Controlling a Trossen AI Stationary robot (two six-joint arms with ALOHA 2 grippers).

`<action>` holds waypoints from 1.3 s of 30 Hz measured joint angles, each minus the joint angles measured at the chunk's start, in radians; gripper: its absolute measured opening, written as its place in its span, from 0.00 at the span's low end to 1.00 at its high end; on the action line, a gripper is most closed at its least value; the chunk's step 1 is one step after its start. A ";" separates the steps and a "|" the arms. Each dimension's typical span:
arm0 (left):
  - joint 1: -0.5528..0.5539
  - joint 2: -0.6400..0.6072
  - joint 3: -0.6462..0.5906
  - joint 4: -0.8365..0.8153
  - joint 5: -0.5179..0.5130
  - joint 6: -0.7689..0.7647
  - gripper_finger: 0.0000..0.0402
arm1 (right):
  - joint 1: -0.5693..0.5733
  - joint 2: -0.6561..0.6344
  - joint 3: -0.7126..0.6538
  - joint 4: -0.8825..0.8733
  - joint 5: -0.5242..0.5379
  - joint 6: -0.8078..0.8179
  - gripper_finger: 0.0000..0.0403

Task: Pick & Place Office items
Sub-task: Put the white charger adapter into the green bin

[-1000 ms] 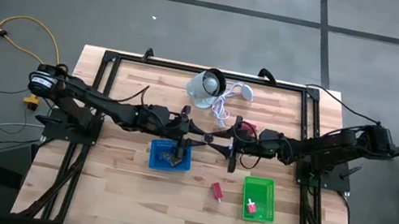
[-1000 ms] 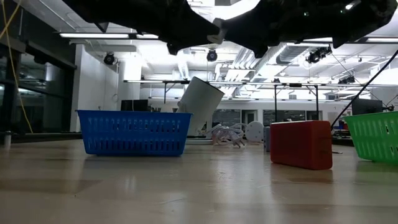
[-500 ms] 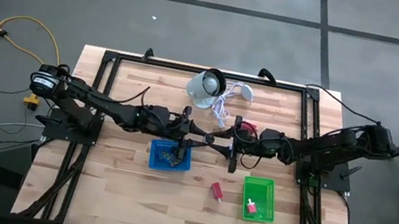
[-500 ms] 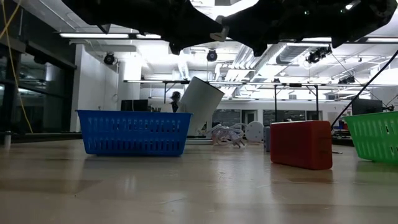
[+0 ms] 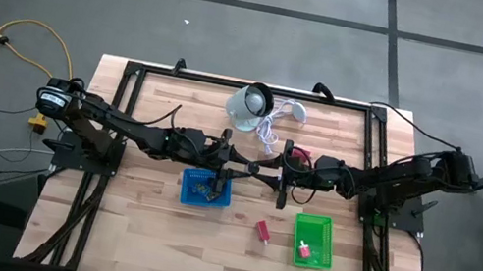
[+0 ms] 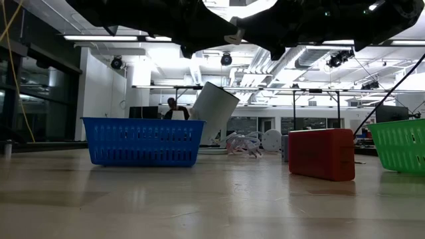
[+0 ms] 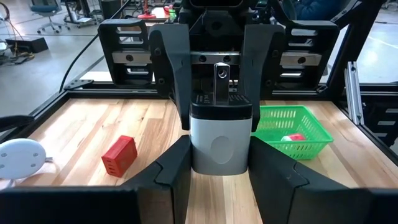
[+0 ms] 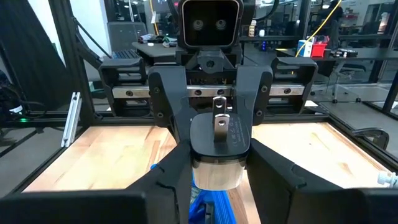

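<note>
left gripper: fingers clamped on the near end of a pale block, one on each side, held in the air well above the table.
right gripper: facing the left one tip to tip, jaws also closed on that block from its far end; both hold it at once, which reads as a handover at mid-table.
pale block: between the two grippers, clear of the wood. its top face shows dark in the right wrist view.
done: blue basket, just below and in front of the left gripper, holds a heap of small dark pieces. green basket, below and to the outer side of the right gripper, holds one red piece.
left: a red block lies loose on the table below the right gripper, between the baskets and nearer the green one. the pale block has no basket yet. judged from this, the task is well past half, with these two pieces and another red block under the right gripper to go.
not in play: white device with its cable, beyond both grippers at the far edge.
hidden: the pieces in the blue basket cannot be counted or told apart. the low view cuts both grippers off at the top, so only a bit of the block shows there.
hard to tell: which gripper is giving and which is taking, and which basket the block is meant for.
</note>
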 joint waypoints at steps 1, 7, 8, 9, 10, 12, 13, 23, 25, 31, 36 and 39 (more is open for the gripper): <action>0.000 0.000 0.000 0.000 0.000 0.000 0.31 | 0.000 0.000 0.000 0.000 0.000 0.000 0.30; 0.000 0.000 0.000 0.000 0.000 -0.001 0.33 | 0.000 0.000 0.000 0.000 0.000 -0.002 0.30; 0.000 0.000 0.000 0.001 0.000 -0.002 0.34 | 0.000 0.000 0.000 0.000 0.000 -0.002 0.29; 0.000 0.000 0.000 0.001 -0.001 -0.007 0.35 | 0.000 0.000 0.000 0.000 0.000 -0.002 0.29; 0.000 0.000 0.000 0.001 -0.001 -0.013 0.37 | 0.000 0.000 0.000 0.000 0.000 -0.002 0.28; 0.000 0.000 0.000 0.001 -0.002 -0.015 0.41 | 0.000 0.000 0.000 0.000 -0.001 -0.002 0.28; 0.000 0.000 0.000 0.001 -0.002 -0.007 0.43 | 0.000 0.000 0.000 0.000 -0.001 -0.003 0.28; 0.000 0.000 0.000 0.001 -0.002 0.002 0.56 | 0.000 0.000 0.000 0.000 0.000 -0.003 0.28; 0.000 0.000 0.000 0.002 0.009 0.002 0.56 | 0.000 0.000 0.000 0.000 0.003 -0.003 0.28; -0.002 0.000 0.000 0.005 0.067 -0.002 0.56 | 0.001 0.000 0.000 -0.001 0.026 -0.008 0.28; -0.005 0.000 0.000 0.005 0.066 -0.002 0.56 | 0.001 0.000 0.000 -0.004 0.022 -0.010 0.27; -0.005 0.000 0.000 0.005 0.066 -0.002 0.56 | 0.011 -0.030 0.000 -0.057 0.032 -0.010 0.27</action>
